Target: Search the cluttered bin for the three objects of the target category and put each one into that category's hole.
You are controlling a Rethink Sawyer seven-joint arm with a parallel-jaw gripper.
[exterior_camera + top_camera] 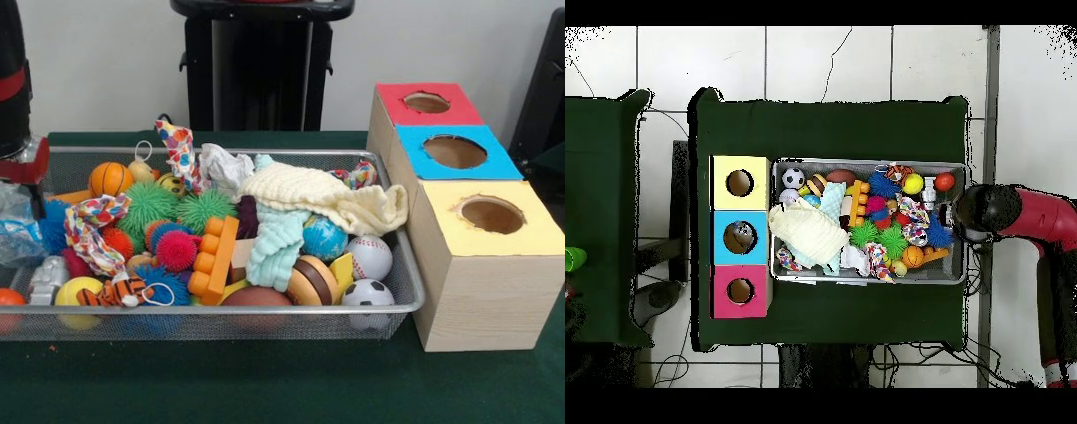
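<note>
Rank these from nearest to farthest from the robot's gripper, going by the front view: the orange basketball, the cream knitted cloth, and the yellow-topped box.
The gripper is at the bin's left end in the front view.
1. Orange basketball, back left of the bin, just right of the gripper.
2. Cream knitted cloth, towards the bin's right end.
3. Yellow-topped box, outside the bin, at the far right.

**Obscured and cut-off items at the bin**

I am seeing the arm (16,84) cut off by the front view's left edge; whether its gripper (22,172) is open or closed I cannot tell. A clear plastic wrapper (19,231) is also running off that edge. The cream cloth (322,196) is covering toys beneath it. In the overhead view, something inside the blue box's hole (741,236) is too small to identify.
</note>
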